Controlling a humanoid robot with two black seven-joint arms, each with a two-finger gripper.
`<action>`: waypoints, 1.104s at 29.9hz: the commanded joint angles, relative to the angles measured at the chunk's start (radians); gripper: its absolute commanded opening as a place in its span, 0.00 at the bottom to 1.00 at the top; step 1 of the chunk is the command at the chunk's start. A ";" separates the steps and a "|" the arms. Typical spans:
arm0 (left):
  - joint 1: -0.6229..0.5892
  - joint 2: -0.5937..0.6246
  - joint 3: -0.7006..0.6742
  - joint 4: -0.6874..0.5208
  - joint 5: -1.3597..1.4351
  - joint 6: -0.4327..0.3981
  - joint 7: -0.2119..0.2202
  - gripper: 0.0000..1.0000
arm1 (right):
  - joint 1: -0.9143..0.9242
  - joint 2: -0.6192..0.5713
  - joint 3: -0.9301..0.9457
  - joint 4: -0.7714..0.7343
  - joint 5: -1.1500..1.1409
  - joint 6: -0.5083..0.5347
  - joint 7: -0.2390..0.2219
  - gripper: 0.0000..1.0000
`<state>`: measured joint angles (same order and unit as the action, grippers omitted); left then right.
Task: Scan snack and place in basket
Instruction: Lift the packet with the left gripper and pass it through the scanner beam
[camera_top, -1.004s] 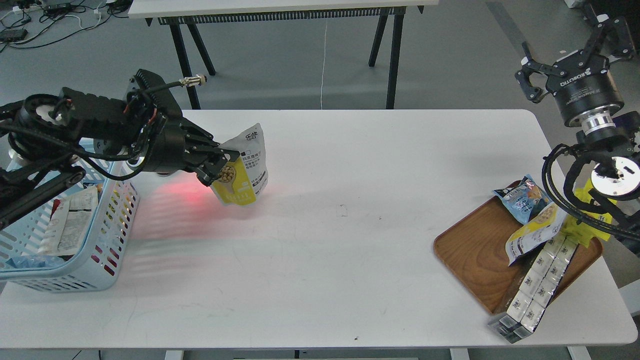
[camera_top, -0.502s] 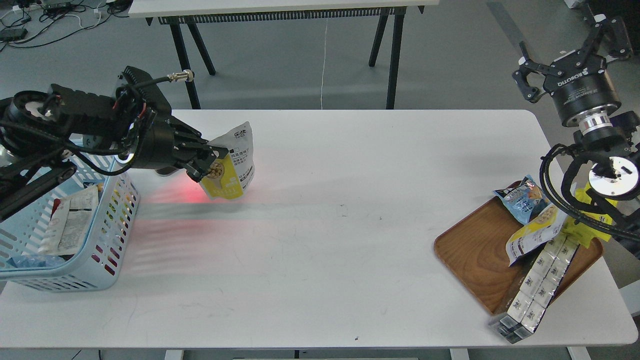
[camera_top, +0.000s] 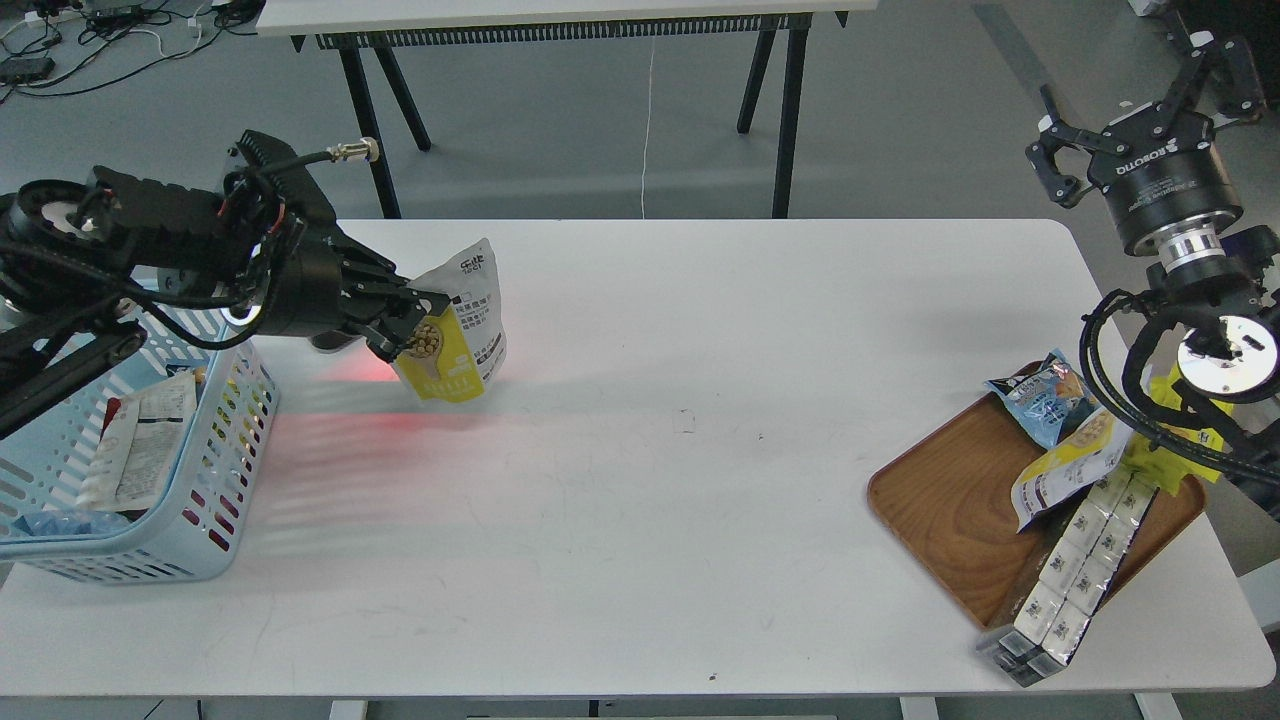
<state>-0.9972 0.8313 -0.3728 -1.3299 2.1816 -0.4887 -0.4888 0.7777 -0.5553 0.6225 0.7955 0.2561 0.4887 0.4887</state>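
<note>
My left gripper (camera_top: 418, 325) is shut on the snack (camera_top: 458, 325), a small pouch with a silvery-white top, a yellow lower part and a round picture of beige beans. It holds the pouch above the white table, just right of the light blue basket (camera_top: 225, 500). A red glow lies on the table under the pouch. My right gripper (camera_top: 1140, 120) is open and empty, raised beyond the table's far right corner.
The basket holds a few packets (camera_top: 140, 445). A brown wooden tray (camera_top: 950, 510) at the right holds a blue packet (camera_top: 1040, 395), a second yellow-and-white pouch (camera_top: 1070, 465), a bright yellow pack (camera_top: 1180, 445) and a strip of small boxes (camera_top: 1075, 565). A second table stands behind.
My left arm has moved left toward the basket with the pouch in its grip. The red glow has shifted left with it. The right arm has hardly moved.
</note>
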 joint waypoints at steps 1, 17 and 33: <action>-0.001 0.000 0.000 0.000 0.000 0.000 0.000 0.00 | 0.000 0.002 0.000 0.001 0.000 0.000 0.000 0.99; -0.001 0.060 -0.038 -0.051 0.000 0.000 0.000 0.00 | 0.002 0.000 0.011 0.001 0.000 0.000 0.000 0.99; 0.005 0.392 -0.120 -0.094 -0.135 0.000 0.000 0.00 | -0.009 0.003 0.017 -0.009 0.000 0.000 0.000 0.99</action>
<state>-0.9952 1.1513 -0.4922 -1.4262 2.0968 -0.4886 -0.4886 0.7708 -0.5530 0.6390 0.7861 0.2561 0.4887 0.4887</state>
